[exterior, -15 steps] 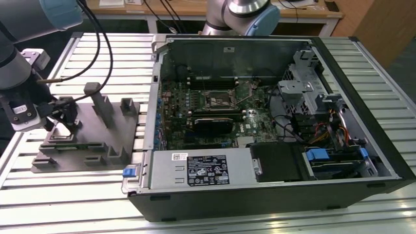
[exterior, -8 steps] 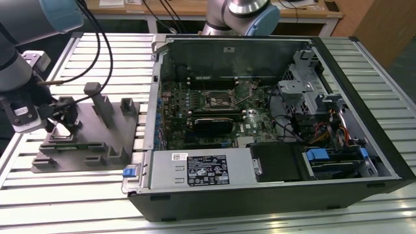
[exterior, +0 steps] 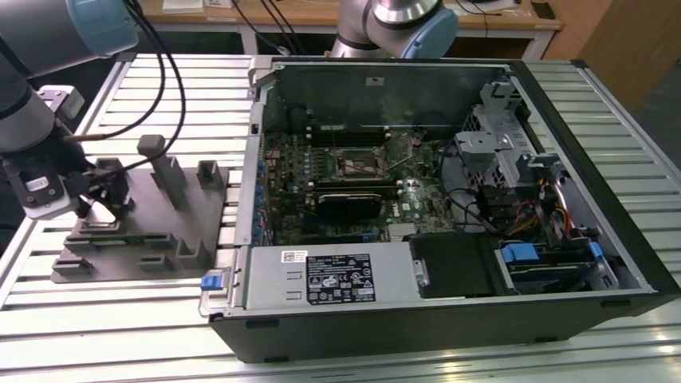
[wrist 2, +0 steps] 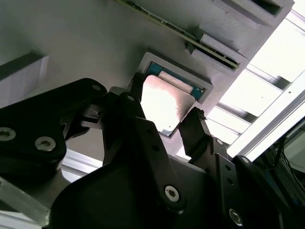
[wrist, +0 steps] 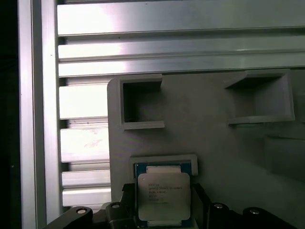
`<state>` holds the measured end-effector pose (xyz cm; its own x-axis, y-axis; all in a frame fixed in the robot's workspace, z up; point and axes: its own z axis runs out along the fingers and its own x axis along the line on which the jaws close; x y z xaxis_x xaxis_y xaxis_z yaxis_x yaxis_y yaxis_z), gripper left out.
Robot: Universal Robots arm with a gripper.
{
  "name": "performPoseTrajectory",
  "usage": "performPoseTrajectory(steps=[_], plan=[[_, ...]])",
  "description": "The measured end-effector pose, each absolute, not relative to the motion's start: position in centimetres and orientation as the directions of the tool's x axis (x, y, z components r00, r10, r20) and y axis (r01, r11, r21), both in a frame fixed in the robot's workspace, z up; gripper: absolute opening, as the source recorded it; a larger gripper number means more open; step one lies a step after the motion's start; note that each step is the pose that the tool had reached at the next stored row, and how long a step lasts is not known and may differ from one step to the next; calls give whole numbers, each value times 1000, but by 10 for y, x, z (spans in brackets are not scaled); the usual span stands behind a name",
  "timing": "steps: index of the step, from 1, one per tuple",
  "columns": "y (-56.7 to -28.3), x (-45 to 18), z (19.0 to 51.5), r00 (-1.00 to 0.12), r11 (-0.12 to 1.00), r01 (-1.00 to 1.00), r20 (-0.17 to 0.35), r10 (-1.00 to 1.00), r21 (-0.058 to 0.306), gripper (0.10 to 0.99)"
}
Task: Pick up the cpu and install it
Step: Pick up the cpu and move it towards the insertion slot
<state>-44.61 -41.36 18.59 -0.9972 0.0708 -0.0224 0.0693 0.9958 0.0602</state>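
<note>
The gripper hangs low over the grey fixture block, and the cpu lies directly beneath it, right between its two black fingers. In both wrist views the jaws are wide open, one beside each of two opposite edges of the silvery lid, so as far as the pictures show it has the cpu between its fingers but not yet in a grip. The chip looks seated in its shallow square pocket on the block, lid up, its green rim showing at the pocket wall farthest from the wrist; no clear gap under it shows, so I judge it not yet lifted. In the exterior view the open computer case sits well away from the gripper, across the slatted aluminium table, and the black socket frame on the motherboard holds no chip. By my reading the grasp is yet to be made, and lifting, carrying and seating in the socket are all left
</note>
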Motion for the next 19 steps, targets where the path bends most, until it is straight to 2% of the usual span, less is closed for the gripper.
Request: performPoseTrajectory(steps=[13,15,16,19], plan=[[-414,-446,182,-998,996,65,-22,67,60,588],[-414,-446,182,-998,996,65,-22,67,60,576],[-414,-446,182,-998,996,65,-22,67,60,541],[-414,-446,182,-998,996,65,-22,67,60,541]])
